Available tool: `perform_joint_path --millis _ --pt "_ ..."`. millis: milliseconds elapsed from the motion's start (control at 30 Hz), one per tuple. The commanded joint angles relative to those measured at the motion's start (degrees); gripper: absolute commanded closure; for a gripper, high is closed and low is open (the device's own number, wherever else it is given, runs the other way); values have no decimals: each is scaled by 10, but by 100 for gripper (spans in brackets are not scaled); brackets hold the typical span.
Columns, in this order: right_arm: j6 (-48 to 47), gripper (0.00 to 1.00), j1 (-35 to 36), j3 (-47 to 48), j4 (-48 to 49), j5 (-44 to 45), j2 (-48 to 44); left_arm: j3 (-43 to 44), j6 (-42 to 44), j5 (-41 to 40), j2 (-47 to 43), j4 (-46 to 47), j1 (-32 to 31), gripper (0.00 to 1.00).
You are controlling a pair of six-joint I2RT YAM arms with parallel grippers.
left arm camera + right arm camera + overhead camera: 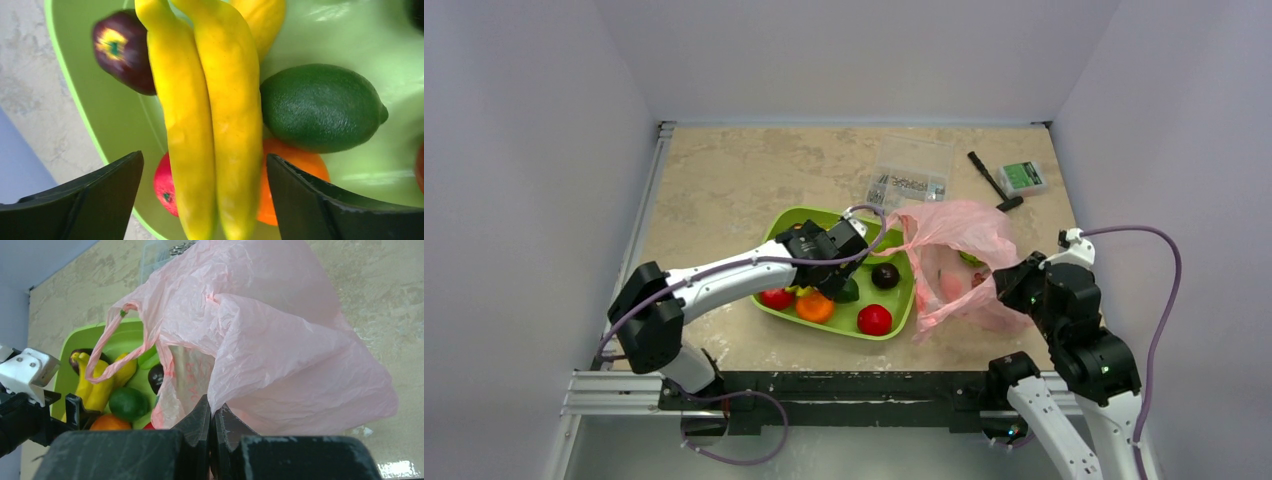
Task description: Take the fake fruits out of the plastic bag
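- The table [724, 170], pale and marbled, carries everything; both arms reach in from its 6 o'clock edge.
- The pink bag [959, 235] [290, 340] lies crumpled at 3 o'clock of the tray, its mouth lapping over the tray's rim.
- The green tray [796, 218] [95, 115] sits mid-table and holds most of the fruit.
- A clear box [912, 168] lies just beyond the bag, at its 11 o'clock.
- The right gripper [1012, 285] [211, 415] is at the bag's 4 o'clock side, fingers pressed together on a fold of the pink film.
- The left gripper [832, 275] [202, 157] hangs over the tray's middle, fingers spread wide with the bananas between them; neither pad visibly touches.
- The bananas [210, 115] [97, 385], a joined yellow pair, are out of the bag and inside the tray.
- A dark green lime [320, 107] [127, 402] lies against the bananas at their 3 o'clock in the left wrist view.
- An orange [814, 306] and two red fruits [875, 320] line the tray's 6 o'clock rim; a dark purple fruit [885, 275] lies at its 3 o'clock side.
- A bright green fruit [971, 258] shows in the bag; reddish shapes beside it are too blurred to name.
- A black tool [992, 180] and a small green box [1024, 177] lie at the bag's 1 o'clock.
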Motion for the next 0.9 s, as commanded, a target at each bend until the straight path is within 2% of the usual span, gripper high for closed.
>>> perform_joint_path --millis 0,200,367,467,533,600,700,867 --pt "-40 100 0 9 64 -84 -4 -16 -28 88 -86 15 1 1" --pt "-78 100 -1 50 108 -128 29 -8 -43 157 -136 6 9 0" --pt "-105 100 -1 83 138 -185 46 -3 -53 220 -179 28 12 4" --pt "-106 100 0 91 120 -177 50 5 -54 259 -185 46 13 6" --pt "-104 100 -1 89 110 -173 45 6 -57 316 -190 88 13 10" --pt "-96 100 -1 90 89 -155 42 8 -70 388 -189 142 13 15" --pt "-91 100 0 91 54 -137 40 30 -103 450 -168 208 13 25" --pt "-85 100 0 86 13 -119 39 91 -165 573 -75 304 12 45"
